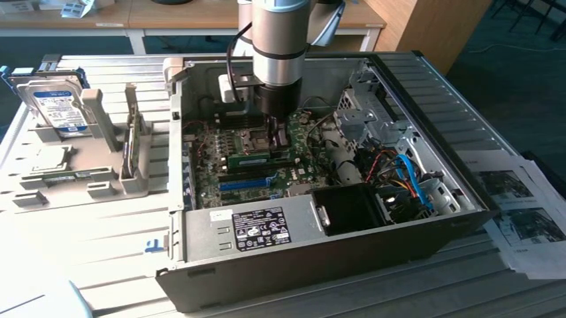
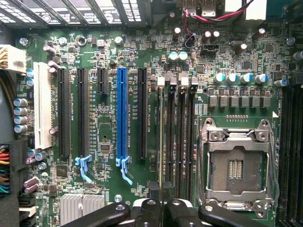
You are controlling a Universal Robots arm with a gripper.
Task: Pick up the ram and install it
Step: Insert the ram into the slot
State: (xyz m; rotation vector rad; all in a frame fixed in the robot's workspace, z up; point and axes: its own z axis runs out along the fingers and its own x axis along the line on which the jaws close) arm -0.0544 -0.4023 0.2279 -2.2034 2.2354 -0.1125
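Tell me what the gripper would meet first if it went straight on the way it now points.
The gripper, shut on the ram, points down at the motherboard; first in line look to be the black memory slots beside the processor socket. How close is unclear.

The ram (image 1: 250, 159) I'm watching is a thin green stick with a row of dark chips along its face. It stands on its long edge on the green main board (image 1: 208, 149) inside the open computer case (image 1: 292, 262). It runs parallel to the bright blue slot (image 1: 246, 183) and lies between that slot and the square processor socket (image 1: 258, 138). It looks level and lined up with the black memory slots there. From my exterior view I cannot tell whether it is pressed fully home.
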